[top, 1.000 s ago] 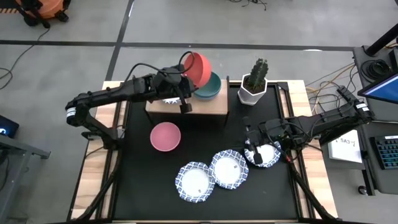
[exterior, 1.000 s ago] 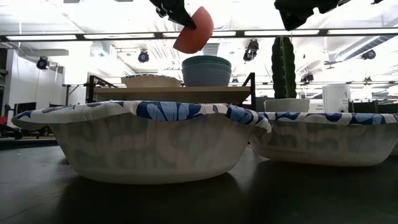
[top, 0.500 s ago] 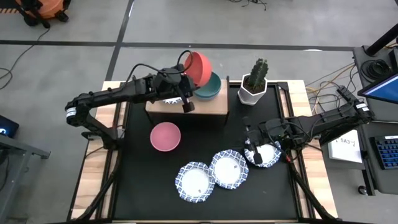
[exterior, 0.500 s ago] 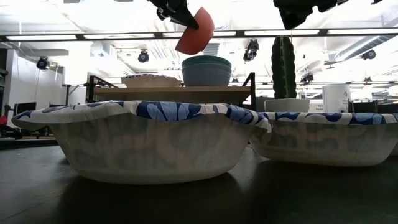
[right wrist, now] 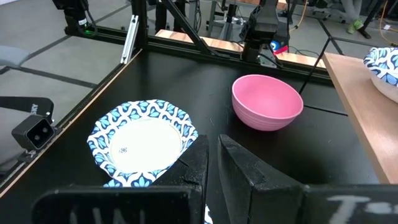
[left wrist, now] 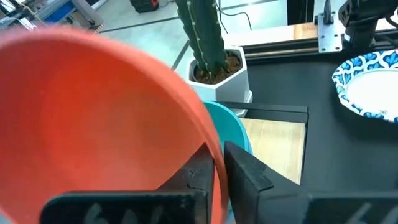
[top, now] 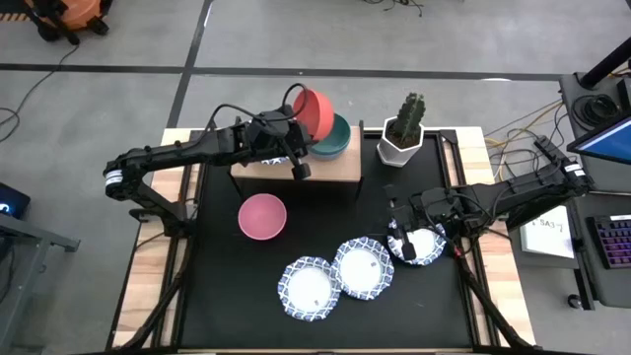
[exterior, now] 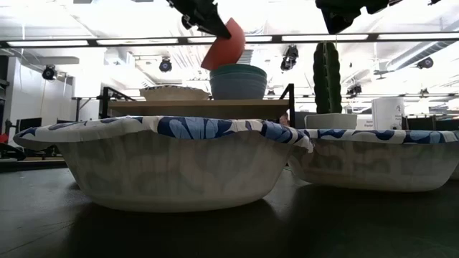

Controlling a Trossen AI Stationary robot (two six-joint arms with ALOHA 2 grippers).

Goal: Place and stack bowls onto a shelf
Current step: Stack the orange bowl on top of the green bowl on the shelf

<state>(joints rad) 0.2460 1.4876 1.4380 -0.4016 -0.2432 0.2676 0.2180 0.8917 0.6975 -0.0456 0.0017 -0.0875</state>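
Observation:
My left gripper [top: 299,126] is shut on a red bowl [top: 314,111], tipped steeply over a green bowl nested in a blue one [exterior: 238,82] at the right end of the light-wood shelf [top: 335,170]. A patterned bowl [exterior: 174,93] sits on the shelf's left part. A pink bowl [top: 262,216] and three patterned bowls [top: 309,288] [top: 363,268] [top: 422,247] rest on their bases on the black tabletop. My right gripper [top: 400,237] hovers shut and empty above the rightmost patterned bowl. My left gripper pinches the red bowl's rim [left wrist: 214,163] between its two fingers, one finger on the inner wall and one on the outer. The bowl stands steeply on edge below and beyond the fingers. Its lower edge [exterior: 224,67] is at the green bowl's rim; I cannot tell whether they touch.
A white faceted pot with a cactus [top: 403,133] stands just right of the shelf, close to the stacked bowls. The pink bowl [right wrist: 267,102] lies on open black tabletop in front of the shelf. Wooden table edges run along both sides.
My left gripper has gone down toward the green and blue stack with the red bowl. The bowl has tipped steeper, and its lower edge, clear above the stack a second ago, now reaches the green bowl's rim.

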